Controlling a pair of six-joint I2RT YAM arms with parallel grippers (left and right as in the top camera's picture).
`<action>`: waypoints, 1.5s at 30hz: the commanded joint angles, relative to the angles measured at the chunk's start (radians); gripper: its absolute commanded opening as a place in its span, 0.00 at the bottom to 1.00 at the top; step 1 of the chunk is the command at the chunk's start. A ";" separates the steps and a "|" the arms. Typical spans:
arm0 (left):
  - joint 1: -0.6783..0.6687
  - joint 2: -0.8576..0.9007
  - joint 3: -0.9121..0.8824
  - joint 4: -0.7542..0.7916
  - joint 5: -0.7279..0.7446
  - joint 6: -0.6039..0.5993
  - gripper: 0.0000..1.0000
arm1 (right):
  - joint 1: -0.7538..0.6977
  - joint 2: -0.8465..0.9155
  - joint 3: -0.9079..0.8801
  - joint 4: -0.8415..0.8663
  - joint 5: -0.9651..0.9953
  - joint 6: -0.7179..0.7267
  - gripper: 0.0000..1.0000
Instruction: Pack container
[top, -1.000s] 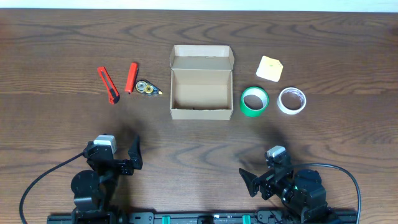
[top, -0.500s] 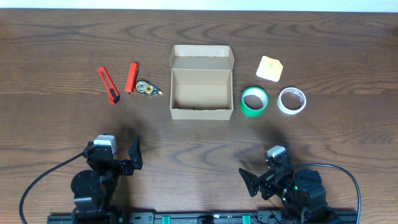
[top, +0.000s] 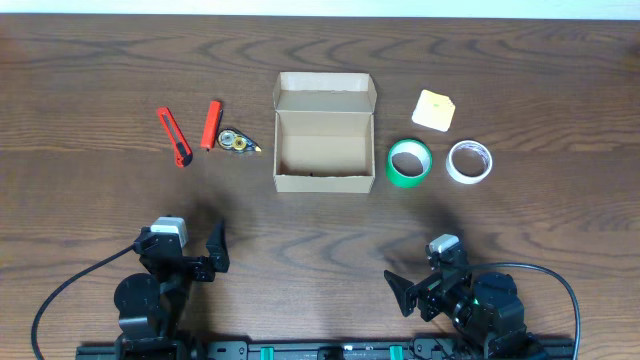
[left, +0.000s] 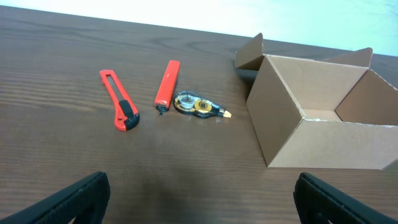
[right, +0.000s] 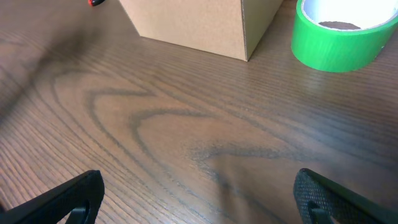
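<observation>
Zero change over the last second: left gripper (left: 200, 200) and right gripper (right: 199, 196) rest spread open and empty near the desk's front edge, so the container (top: 323, 150) stays unpacked

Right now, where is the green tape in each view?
Overhead: green tape right of centre, just right of the box.
Left wrist: not in it.
Right wrist: green tape top right, cut by the edge.
Shared landmark: the box, in all three views.
</observation>
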 joint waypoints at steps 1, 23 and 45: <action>0.006 -0.008 -0.022 -0.003 0.003 0.014 0.95 | 0.008 -0.009 -0.003 -0.001 0.010 -0.011 0.99; 0.006 -0.008 -0.023 -0.003 0.003 0.014 0.95 | 0.008 -0.009 -0.003 0.005 0.011 -0.011 0.99; 0.006 -0.008 -0.023 -0.003 0.004 0.014 0.95 | -0.099 0.287 0.081 0.456 0.189 0.389 0.99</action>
